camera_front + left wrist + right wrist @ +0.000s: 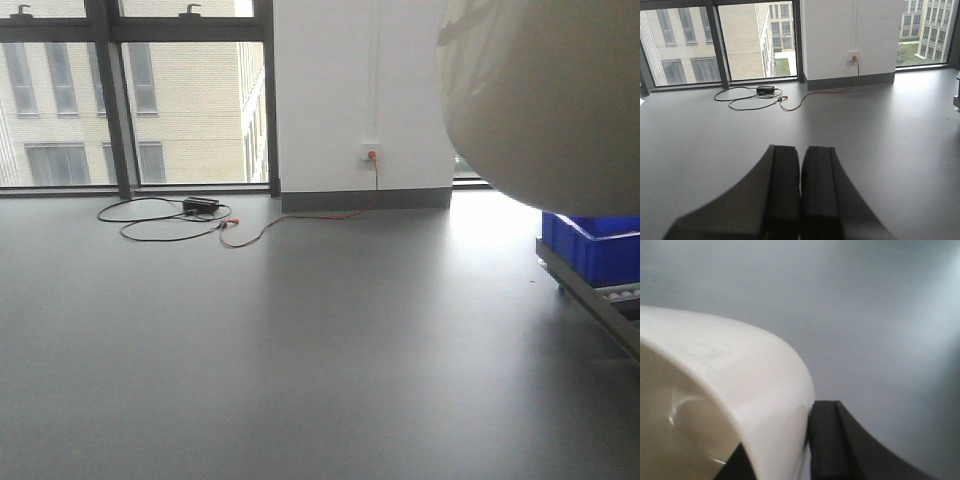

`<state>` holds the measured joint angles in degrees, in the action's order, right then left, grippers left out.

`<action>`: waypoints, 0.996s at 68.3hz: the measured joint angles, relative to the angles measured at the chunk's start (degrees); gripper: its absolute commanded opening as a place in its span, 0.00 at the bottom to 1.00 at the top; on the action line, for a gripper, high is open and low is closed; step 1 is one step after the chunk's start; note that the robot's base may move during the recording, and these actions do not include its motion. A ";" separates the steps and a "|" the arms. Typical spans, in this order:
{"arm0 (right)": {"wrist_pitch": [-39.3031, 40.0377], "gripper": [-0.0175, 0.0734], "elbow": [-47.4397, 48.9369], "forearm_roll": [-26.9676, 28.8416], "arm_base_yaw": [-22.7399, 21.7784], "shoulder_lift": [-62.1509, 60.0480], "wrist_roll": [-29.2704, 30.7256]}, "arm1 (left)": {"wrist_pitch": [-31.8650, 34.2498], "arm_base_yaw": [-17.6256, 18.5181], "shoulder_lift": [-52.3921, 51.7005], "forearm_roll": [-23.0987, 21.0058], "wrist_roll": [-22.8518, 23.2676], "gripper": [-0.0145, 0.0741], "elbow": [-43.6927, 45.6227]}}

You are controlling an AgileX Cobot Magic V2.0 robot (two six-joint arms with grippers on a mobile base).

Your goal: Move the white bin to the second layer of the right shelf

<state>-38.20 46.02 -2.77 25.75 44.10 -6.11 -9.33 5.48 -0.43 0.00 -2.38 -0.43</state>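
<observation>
Grey floor [300,350], window wall behind. Right end effector [780,452]: clamped across the rim of the white bin [545,95], one finger inside, one outside. Bin is held aloft, and the interior in view is bare. Left end effector [801,190]: fingers pressed together, nothing between. Below the bin, a blue crate [595,245] sits on the roller shelf level [605,305], contents hidden. Cables [170,215] lie near the window, with open floor toward the camera.
</observation>
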 measured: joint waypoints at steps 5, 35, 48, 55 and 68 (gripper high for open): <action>0.00 0.25 0.00 0.00 0.00 0.00 0.00 | 0.00 0.00 0.00 0.00 0.00 0.26 0.00; 0.00 0.25 0.00 0.00 0.00 0.00 0.00 | 0.00 0.00 0.00 0.00 0.00 0.26 0.00; 0.00 0.25 0.00 0.00 0.00 0.00 0.00 | 0.00 0.00 0.00 0.00 0.00 0.26 0.00; 0.00 0.25 0.00 0.00 0.00 0.00 0.00 | 0.00 0.00 0.00 0.00 0.00 0.26 0.00; 0.00 0.25 0.00 0.00 0.00 0.00 0.00 | 0.00 0.00 0.00 0.00 0.00 0.26 0.00</action>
<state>-38.20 46.02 -2.77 25.75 44.10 -6.11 -9.33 5.48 -0.43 0.00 -2.38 -0.43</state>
